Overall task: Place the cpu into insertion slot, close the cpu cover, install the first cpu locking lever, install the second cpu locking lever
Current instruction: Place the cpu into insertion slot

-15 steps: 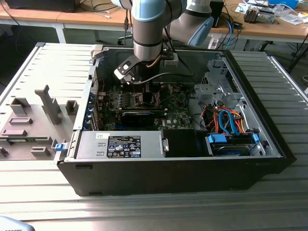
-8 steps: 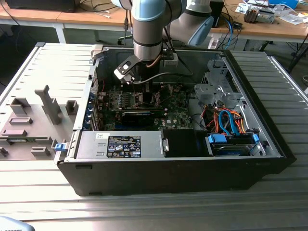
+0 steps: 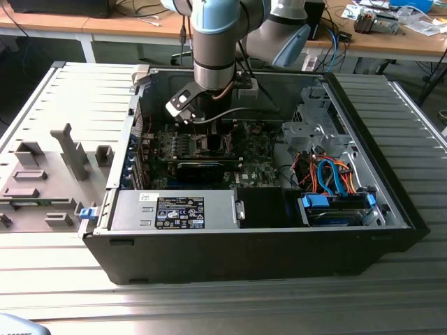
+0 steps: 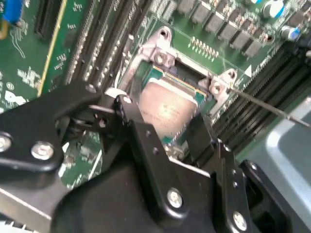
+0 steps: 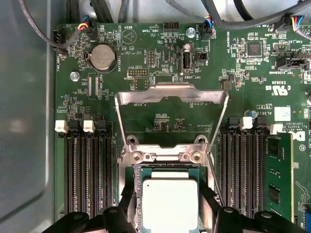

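The cpu, a small square chip with a silvery top, lies in the insertion slot on the green motherboard. My gripper reaches down into the open computer case. Its black fingers stand beside two opposite edges of the chip, partly open. The cpu cover, a silvery frame with a square window, is swung up and open beyond the slot. In the second wrist view a thin metal lever rod sticks out beside the slot.
Long black memory slots flank the socket, with a memory card in one. A coin battery and cables lie beyond. In the exterior view, the power supply, drive cage and coloured cables crowd the case.
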Controlling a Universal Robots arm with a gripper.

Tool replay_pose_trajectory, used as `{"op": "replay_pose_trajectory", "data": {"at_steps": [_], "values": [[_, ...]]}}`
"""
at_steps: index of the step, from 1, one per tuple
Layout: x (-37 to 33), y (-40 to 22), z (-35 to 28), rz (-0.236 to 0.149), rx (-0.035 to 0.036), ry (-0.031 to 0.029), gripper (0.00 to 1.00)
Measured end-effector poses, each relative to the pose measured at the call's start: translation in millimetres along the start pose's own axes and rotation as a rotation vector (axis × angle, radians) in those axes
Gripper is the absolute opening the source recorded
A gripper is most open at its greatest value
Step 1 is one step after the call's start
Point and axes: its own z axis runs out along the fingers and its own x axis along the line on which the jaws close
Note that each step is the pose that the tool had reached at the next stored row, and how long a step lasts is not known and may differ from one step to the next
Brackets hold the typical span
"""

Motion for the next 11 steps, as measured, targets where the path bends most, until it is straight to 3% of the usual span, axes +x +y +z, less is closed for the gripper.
{"op": "replay_pose_trajectory", "data": {"at_steps": [3, 5, 10, 11], "values": [[0.4, 0.3, -4.8, 0.0, -0.0013, 0.0021, 0.61], [0.1, 0.3, -8.6, 0.0, -0.0001, 0.0002, 0.61], [0.1, 1.7, -10.3, 0.0, 0.0011, -0.0004, 0.61], [0.1, 1.9, -13.7, 0.0, 0.0008, 0.0, 0.61]]}}
